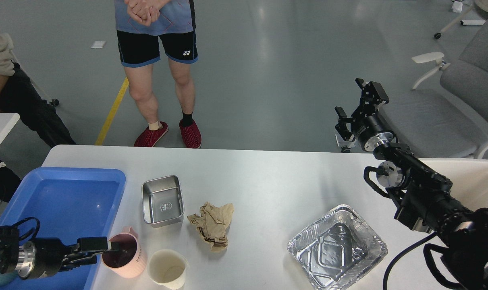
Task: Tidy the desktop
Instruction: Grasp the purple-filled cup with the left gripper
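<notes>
Cream cup [167, 268], pink cup [125, 254] gripped by left hand [106, 249], desktop [268, 177]

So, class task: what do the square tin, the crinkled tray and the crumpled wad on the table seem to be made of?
Square tin: probably stainless steel; smooth, dull-mirror walls, stamped base.
Crinkled tray: thin aluminium foil by the look; bright, wrinkled rim.
Crumpled wad: likely brown paper; matte tan, sharp creases.

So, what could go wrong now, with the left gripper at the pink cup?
The left gripper has a finger inside the pink cup, which touches the cream cup near the desktop edge. Lifting or dragging could knock the cream cup off. A rim-only grip might also slip.
</notes>
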